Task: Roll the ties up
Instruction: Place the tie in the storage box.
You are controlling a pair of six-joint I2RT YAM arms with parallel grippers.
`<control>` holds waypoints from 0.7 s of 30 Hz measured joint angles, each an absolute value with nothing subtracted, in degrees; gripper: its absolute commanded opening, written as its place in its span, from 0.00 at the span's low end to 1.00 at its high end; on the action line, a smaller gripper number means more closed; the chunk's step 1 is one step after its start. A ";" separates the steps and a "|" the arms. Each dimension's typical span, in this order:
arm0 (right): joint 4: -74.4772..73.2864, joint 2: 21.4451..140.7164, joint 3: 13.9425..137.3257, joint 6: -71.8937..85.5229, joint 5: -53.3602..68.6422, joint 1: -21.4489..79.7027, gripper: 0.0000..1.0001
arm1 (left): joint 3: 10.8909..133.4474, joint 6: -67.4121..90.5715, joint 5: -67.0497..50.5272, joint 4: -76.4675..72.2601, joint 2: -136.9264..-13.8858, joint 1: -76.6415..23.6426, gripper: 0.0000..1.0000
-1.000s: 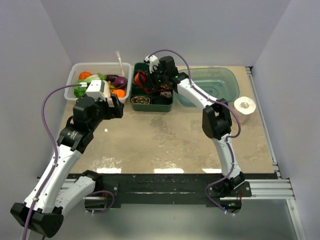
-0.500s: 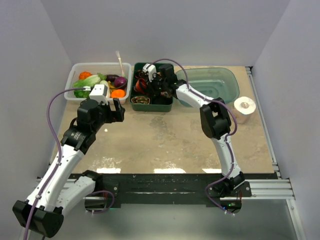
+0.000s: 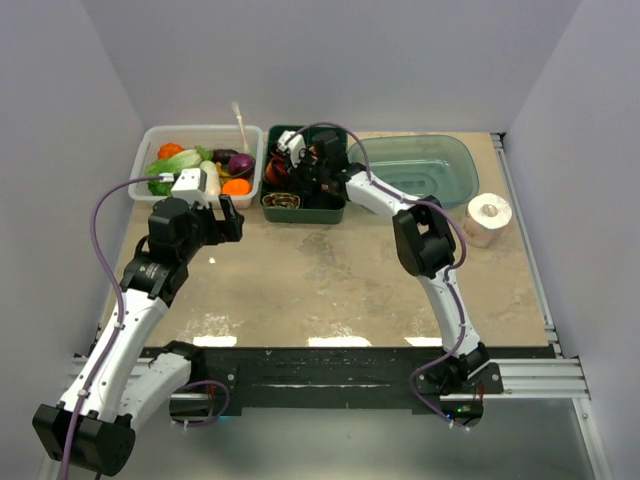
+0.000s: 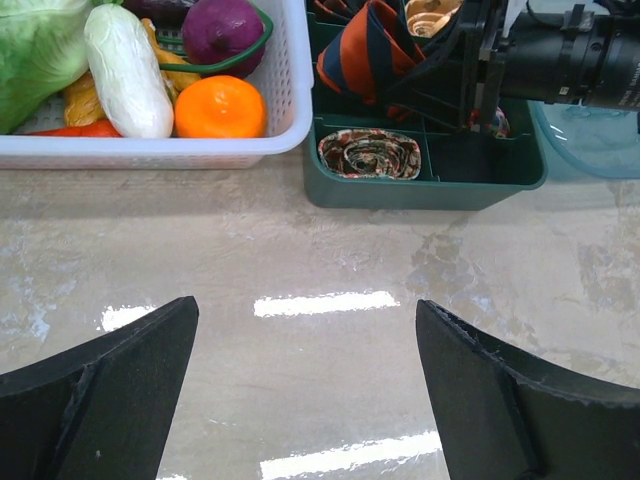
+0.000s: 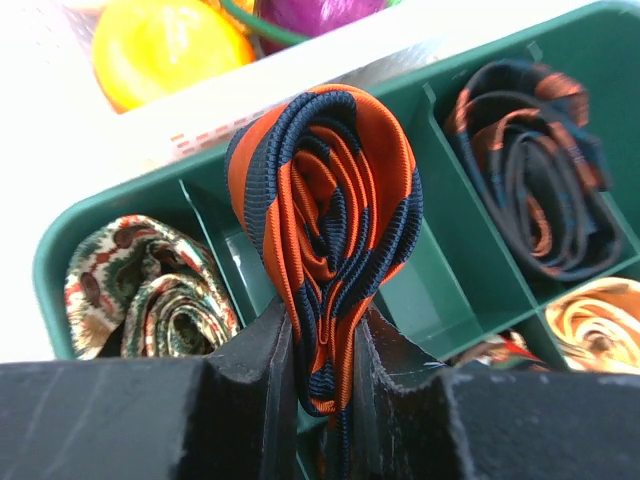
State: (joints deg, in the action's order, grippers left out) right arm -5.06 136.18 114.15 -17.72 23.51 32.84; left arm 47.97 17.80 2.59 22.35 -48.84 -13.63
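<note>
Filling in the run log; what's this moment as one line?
right fingers: shut on rolled striped tie, over green tray | left fingers: open, empty, above table | step: roll not yet set down

The left gripper (image 4: 305, 310) is hovering open over the worktop (image 4: 330, 250) while, at the far edge, the right gripper (image 4: 458, 62) is holding a striped tie (image 4: 372, 50) above the tray (image 4: 430, 186).

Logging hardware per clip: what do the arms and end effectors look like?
Both arms have white links and black joints: left arm, right arm. A purple cable loops along each. Left end effector and right end effector: matte black fingers.
</note>
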 measured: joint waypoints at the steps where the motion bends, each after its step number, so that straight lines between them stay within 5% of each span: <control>1: -5.02 136.64 114.28 -17.85 23.35 33.01 0.05 | 47.86 17.80 2.26 22.26 -48.86 -13.41 0.95; 21: -10.39 140.55 119.48 -25.74 13.23 35.70 0.08 | 47.11 17.80 -0.38 21.76 -48.86 -12.34 0.95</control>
State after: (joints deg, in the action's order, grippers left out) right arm -10.39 140.55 119.48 -25.74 13.23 35.70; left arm 47.11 17.80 -0.38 21.76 -48.86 -12.34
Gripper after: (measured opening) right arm 0.212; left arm 0.954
